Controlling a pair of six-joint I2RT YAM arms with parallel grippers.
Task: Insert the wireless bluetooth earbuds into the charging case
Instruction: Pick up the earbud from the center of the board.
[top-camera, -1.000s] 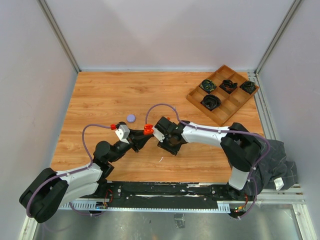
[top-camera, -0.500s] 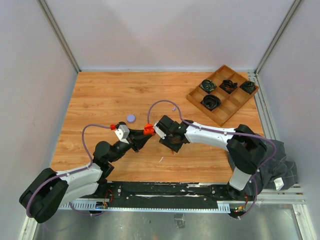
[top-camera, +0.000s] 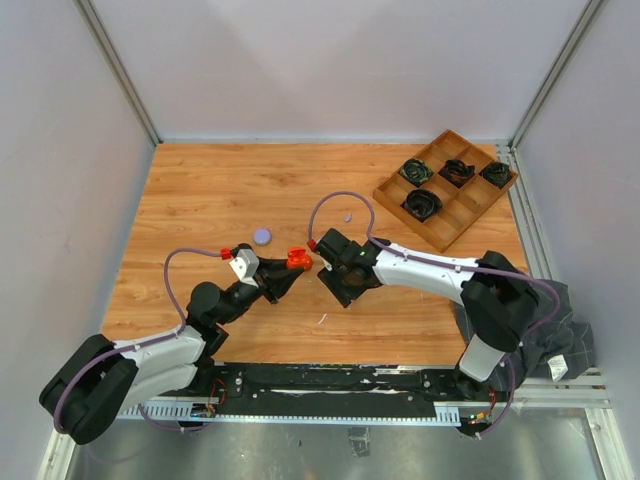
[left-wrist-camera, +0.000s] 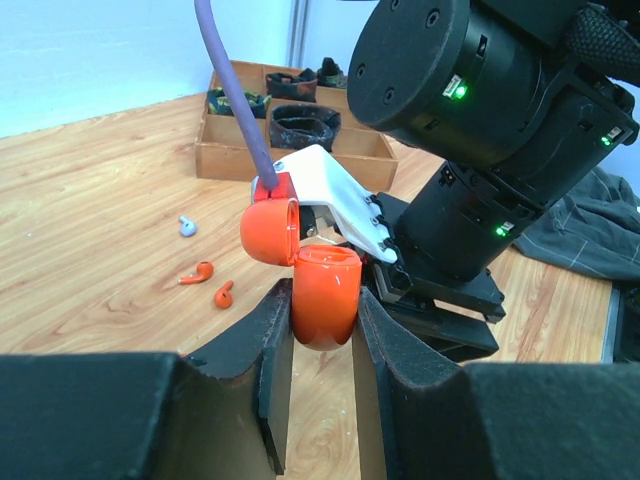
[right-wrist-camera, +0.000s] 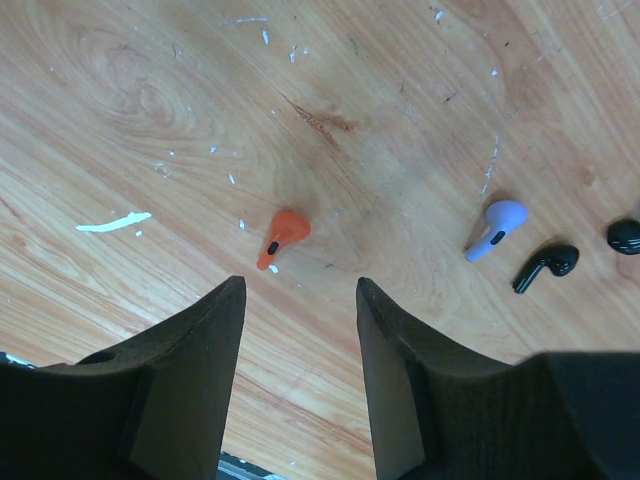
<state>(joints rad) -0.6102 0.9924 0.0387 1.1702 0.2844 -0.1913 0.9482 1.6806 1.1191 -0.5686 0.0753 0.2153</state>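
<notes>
Nearest us, the left gripper (left-wrist-camera: 322, 312) is clamped on the orange charging case (left-wrist-camera: 327, 285), held upright with its lid (left-wrist-camera: 268, 230) hinged back. The right gripper (right-wrist-camera: 298, 300) hangs with its jaws spread over the table (right-wrist-camera: 150, 90). An orange earbud (right-wrist-camera: 280, 236) lies just ahead of the gap, a little toward the left finger. Its long axis runs diagonally, stem nearest that finger. We judge the right arm the nearer, and the free one. Farther off lie a lilac earbud (right-wrist-camera: 495, 228) and a black earbud (right-wrist-camera: 545, 265); a dark shape beyond is cut off. We cannot see into the case, so its sockets stay unknown. Farthest stands the wooden tray (left-wrist-camera: 290, 160).
</notes>
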